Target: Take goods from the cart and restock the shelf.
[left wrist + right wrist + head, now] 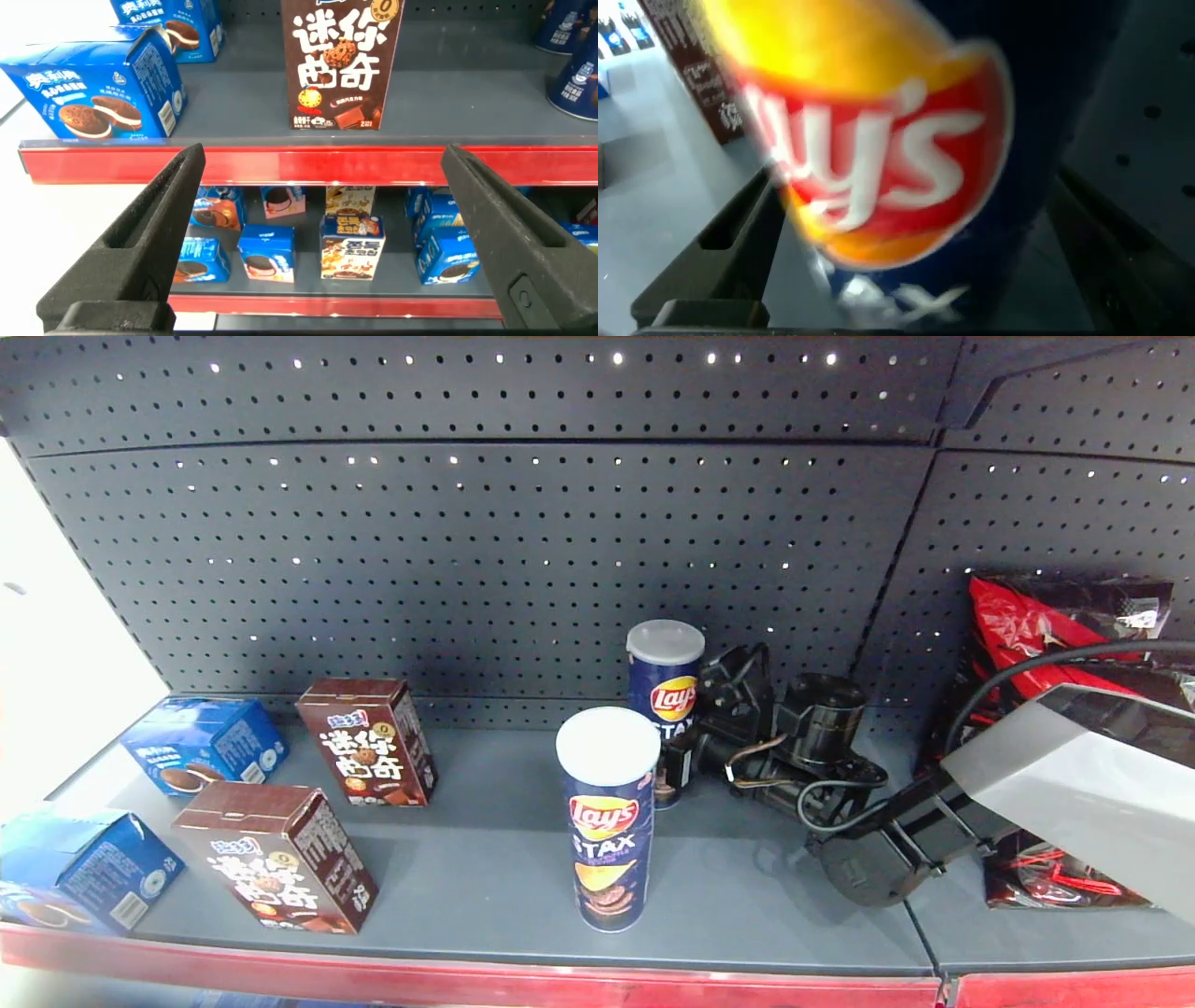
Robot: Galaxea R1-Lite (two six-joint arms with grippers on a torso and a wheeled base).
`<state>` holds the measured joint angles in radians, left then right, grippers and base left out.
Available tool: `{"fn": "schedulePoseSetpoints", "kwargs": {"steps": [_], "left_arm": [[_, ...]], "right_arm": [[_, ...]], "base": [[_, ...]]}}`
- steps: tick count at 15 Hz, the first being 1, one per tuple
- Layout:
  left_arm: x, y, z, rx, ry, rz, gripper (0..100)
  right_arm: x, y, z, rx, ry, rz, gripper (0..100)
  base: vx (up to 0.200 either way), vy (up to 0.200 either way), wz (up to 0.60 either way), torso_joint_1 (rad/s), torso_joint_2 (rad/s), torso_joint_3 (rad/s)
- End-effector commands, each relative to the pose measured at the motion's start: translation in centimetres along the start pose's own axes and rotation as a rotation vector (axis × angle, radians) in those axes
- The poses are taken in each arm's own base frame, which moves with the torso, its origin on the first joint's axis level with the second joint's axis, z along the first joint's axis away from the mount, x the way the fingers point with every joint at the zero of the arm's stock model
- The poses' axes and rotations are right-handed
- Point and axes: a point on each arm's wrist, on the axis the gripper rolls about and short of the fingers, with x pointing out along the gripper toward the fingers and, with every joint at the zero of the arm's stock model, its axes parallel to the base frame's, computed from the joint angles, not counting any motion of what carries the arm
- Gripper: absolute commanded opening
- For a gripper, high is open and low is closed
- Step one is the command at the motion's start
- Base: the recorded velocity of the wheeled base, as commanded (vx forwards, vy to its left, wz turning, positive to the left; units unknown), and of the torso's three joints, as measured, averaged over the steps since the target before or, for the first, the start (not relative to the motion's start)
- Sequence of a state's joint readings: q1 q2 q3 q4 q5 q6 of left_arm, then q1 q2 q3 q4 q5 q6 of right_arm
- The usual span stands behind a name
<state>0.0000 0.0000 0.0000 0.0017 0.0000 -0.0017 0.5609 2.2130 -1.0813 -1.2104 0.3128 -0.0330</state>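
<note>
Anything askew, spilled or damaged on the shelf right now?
Nothing spilled or damaged; front can and rear can stand upright. Minor: front brown box, rear brown box and rear blue box sit turned, not square to the shelf edge; front blue box sits right at that edge.

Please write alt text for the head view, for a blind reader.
The right end effector is at the rear chip can on a grey shelf, with a second can standing in front. At left stand brown boxes and blue boxes, at right a red bag.

Shelf (467, 859): boxes (369, 742), cans (607, 817), perhaps bags (1027, 616)
</note>
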Motion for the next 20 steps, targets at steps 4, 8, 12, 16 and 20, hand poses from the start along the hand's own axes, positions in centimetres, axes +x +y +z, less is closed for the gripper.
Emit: {"fn": "schedulePoseSetpoints", "kwargs": {"steps": [4, 8, 12, 16, 20], "left_arm": [[0.0, 0.0, 0.0, 0.0, 0.0, 0.0, 100], [0.0, 0.0, 0.0, -0.001, 0.001, 0.0, 100], [0.0, 0.0, 0.0, -0.001, 0.001, 0.0, 100], [0.0, 0.0, 0.0, -0.001, 0.001, 0.0, 100], [0.0, 0.0, 0.0, 0.0, 0.001, 0.0, 100]], "right_arm": [[-4.8, 1.3, 0.0, -0.021, 0.111, -0.028, 100], [-8.9, 2.3, 2.1, -0.043, 0.12, -0.029, 100], [-14.4, 2.3, 6.1, -0.069, 0.046, -0.102, 100], [-21.0, 2.7, 7.8, -0.072, 0.036, -0.219, 100], [-29.8, 5.2, 8.6, -0.06, -0.019, -0.365, 100]], "base": [[0.0, 0.0, 0.0, 0.0, 0.0, 0.0], [0.0, 0.0, 0.0, 0.0, 0.0, 0.0], [0.0, 0.0, 0.0, 0.0, 0.0, 0.0], [0.0, 0.0, 0.0, 0.0, 0.0, 0.0], [0.0, 0.0, 0.0, 0.0, 0.0, 0.0]]}}
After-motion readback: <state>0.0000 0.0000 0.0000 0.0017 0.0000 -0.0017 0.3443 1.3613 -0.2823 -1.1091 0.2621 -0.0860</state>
